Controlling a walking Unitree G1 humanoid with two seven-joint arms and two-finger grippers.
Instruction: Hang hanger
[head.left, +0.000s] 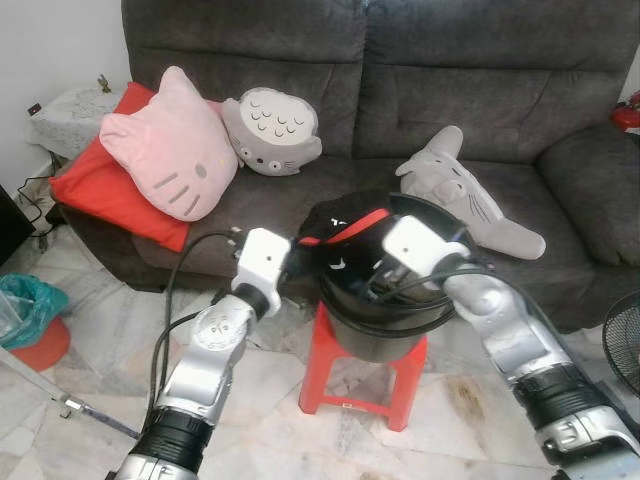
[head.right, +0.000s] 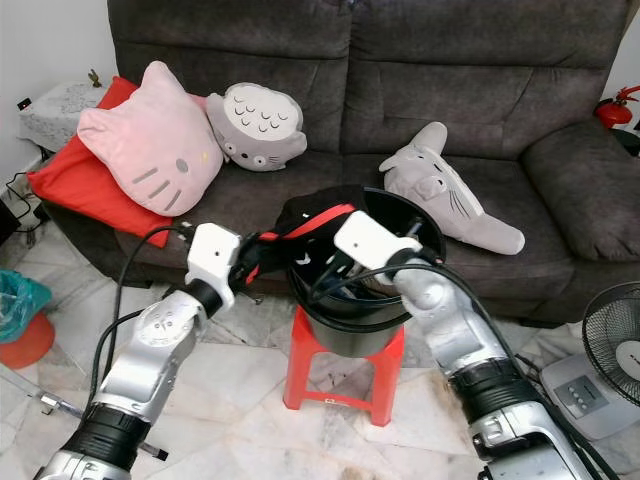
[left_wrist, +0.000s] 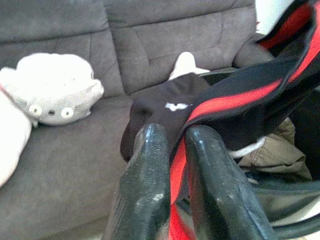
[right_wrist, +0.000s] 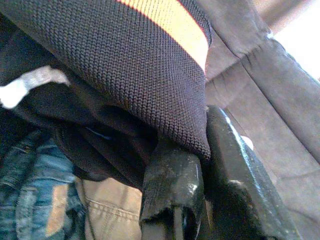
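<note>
The left tool (left_wrist: 170, 165) pinches the black-and-red garment (head.left: 345, 228) at the bucket (head.left: 385, 335) rim — lifting it. The right tool (right_wrist: 200, 170), above the bucket, grips the same cloth, probably to spread it. No hanger is visible — perhaps buried.

Your left gripper (left_wrist: 172, 150): arm bent, reaching forward, fingers pinched on black-and-red cloth (left_wrist: 235, 97). Your right gripper (right_wrist: 200, 165): arm angled inward, fingers clamped on the same cloth.
</note>
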